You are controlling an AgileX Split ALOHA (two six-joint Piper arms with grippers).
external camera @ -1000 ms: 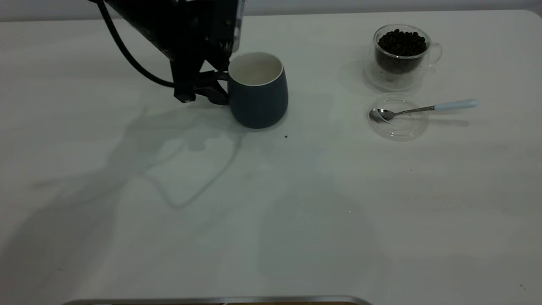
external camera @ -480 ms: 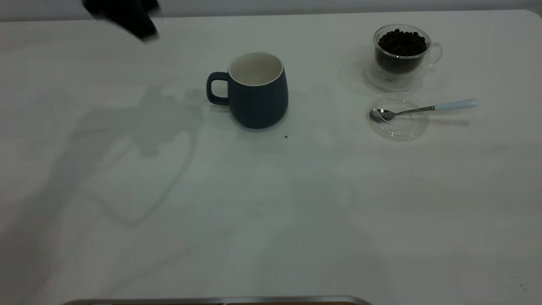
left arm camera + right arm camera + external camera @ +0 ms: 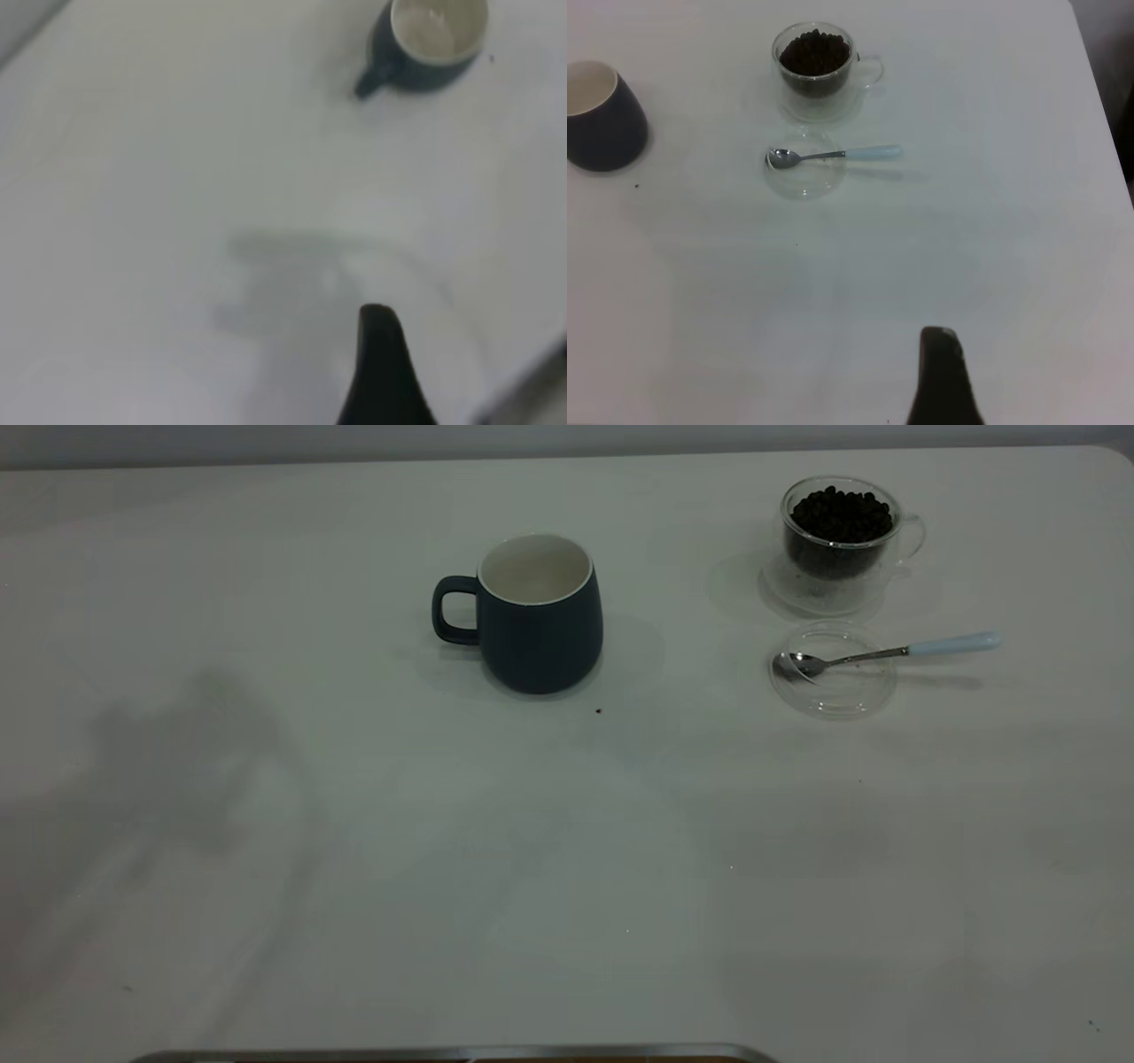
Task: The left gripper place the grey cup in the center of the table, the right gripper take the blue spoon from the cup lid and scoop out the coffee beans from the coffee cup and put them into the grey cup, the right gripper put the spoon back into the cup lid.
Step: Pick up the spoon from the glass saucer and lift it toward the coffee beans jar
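Table holds 2 cups, 1 lid, 1 spoon; finger states unclear.

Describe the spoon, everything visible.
The blue spoon has a shiny metal bowl and thin metal shaft ending in a pale blue handle. It lies flat and unheld, bowl resting in the clear cup lid, shaft crossing the lid's rim and the handle pointing toward the table's right edge, away from the grey cup. The bowl looks empty. The glass coffee cup full of beans stands just behind it, not touching. No end effector is near it.
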